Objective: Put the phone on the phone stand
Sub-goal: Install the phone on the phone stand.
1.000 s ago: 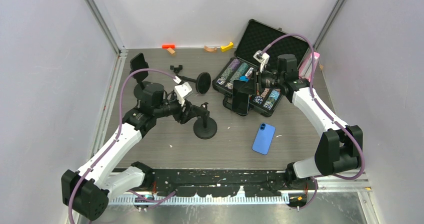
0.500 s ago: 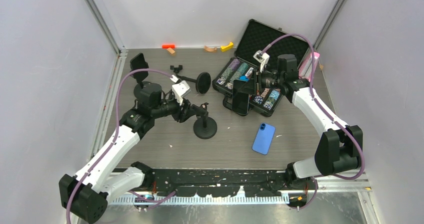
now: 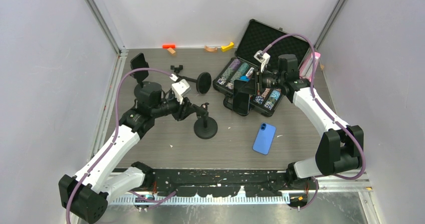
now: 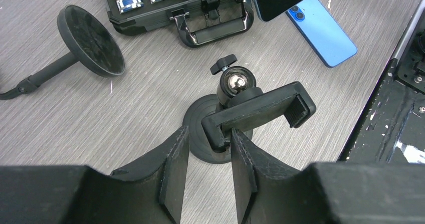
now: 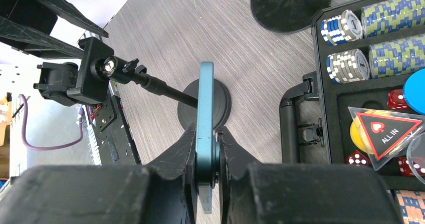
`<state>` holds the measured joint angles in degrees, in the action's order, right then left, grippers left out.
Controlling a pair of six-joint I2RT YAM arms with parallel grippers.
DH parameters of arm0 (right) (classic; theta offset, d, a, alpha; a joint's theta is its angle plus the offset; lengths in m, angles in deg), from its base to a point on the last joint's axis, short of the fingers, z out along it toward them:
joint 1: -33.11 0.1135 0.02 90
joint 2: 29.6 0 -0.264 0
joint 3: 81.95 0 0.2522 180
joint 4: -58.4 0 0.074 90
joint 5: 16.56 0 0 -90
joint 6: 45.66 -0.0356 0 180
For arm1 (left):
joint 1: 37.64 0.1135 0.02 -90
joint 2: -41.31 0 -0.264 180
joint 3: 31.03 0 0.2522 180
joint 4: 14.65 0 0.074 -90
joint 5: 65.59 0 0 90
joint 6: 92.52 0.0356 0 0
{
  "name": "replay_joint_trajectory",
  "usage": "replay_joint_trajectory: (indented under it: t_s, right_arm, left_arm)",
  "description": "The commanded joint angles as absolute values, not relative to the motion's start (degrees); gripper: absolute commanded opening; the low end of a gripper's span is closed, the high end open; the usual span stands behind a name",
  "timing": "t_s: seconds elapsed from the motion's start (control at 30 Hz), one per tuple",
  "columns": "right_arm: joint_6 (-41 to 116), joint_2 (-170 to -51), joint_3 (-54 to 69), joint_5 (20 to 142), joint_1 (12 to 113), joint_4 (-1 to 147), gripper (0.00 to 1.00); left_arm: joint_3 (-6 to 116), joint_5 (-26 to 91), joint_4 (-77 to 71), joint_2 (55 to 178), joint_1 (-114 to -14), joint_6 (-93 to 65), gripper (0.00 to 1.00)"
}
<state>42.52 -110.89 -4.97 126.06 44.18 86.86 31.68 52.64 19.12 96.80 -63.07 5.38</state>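
A blue phone [image 3: 264,138] lies flat on the table [image 3: 165,134], back up, with its long axis running near to far and its camera end away from the arms. To its left, the phone stand [image 3: 205,126] sits upright on its round base. Its clamp bar runs crosswise, with one end between the fingers of the left end effector [image 4: 209,134]. Those jaws are narrowly parted, and a gap shows on one side of the bar.

Farther back, the right end effector [image 5: 206,130] pinches the teal phone [image 5: 205,98] by its flat faces, off the table. The phone is edge-on to the wrist camera, its long axis in line with the fingers.

Behind it, an open poker chip case [image 3: 273,39] holds a triangular marker [image 5: 383,134] reading "ALL IN".
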Motion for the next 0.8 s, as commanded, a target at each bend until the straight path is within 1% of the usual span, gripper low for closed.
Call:
replay_joint_trajectory:
  t_s: [0.0,0.13,0.37,0.47,0.63,0.7,0.77]
  right_arm:
    - [42.0,-110.2,-3.2,127.8,44.1,83.8,0.00]
    - [42.1,-110.2,-3.2,127.8,44.1,83.8,0.00]
    - [41.2,-109.8,-3.1,128.3,44.1,83.4,0.00]
    - [40.6,-109.4,-3.2,128.5,44.1,82.9,0.00]
    - [40.2,-109.1,-3.3,128.8,44.1,82.4,0.00]
    - [40.1,-109.2,-3.2,128.9,44.1,82.4,0.00]
    - [39.6,-109.2,-3.2,129.1,44.1,82.0,0.00]
  left_arm:
    - [32.1,52.1,18.5,95.9,-63.1,4.6,0.37]
    - [31.8,52.2,18.4,95.9,-63.1,4.4,0.35]
    - [31.5,52.7,18.3,96.1,-63.1,3.6,0.28]
    - [31.4,52.8,18.3,96.1,-63.1,2.8,0.23]
    - [30.7,53.6,18.2,96.2,-63.1,1.7,0.17]
    - [30.3,53.8,17.9,96.1,-63.0,1.4,0.12]
    - [30.0,53.7,17.6,96.1,-63.0,1.3,0.04]
